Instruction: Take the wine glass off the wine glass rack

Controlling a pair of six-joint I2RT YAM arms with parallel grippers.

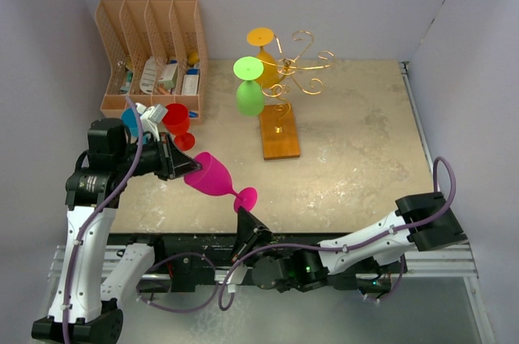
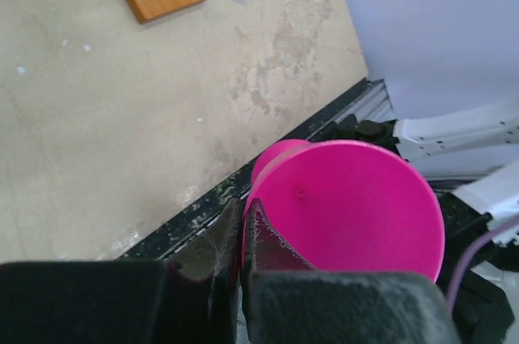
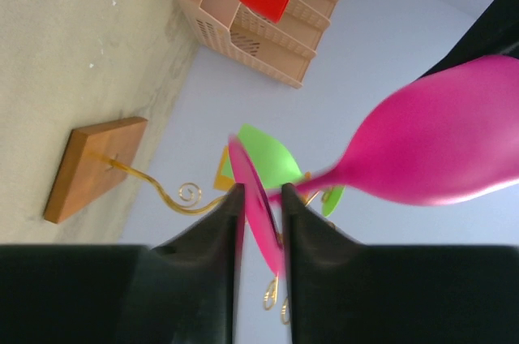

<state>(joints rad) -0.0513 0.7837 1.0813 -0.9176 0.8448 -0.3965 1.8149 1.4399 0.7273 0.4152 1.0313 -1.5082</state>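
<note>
A pink wine glass [image 1: 209, 174] hangs tilted in the air over the table's front edge, off the rack. My left gripper [image 1: 188, 167] is shut on its rim, as the left wrist view [image 2: 242, 222] shows on the pink bowl [image 2: 349, 206]. My right gripper [image 1: 243, 212] is opening round the glass's flat foot [image 3: 255, 198], which sits slanted between the fingers [image 3: 261, 191]. The gold wire wine glass rack [image 1: 296, 64] stands on its wooden base [image 1: 280, 133]. A green glass [image 1: 249, 96] and an orange glass [image 1: 263, 52] hang upside down on it.
A peach slotted file organizer [image 1: 150, 52] with small items stands at the back left. A red glass [image 1: 177, 119] and a blue glass [image 1: 130, 123] stand in front of it, close behind my left arm. Walls close the table on three sides.
</note>
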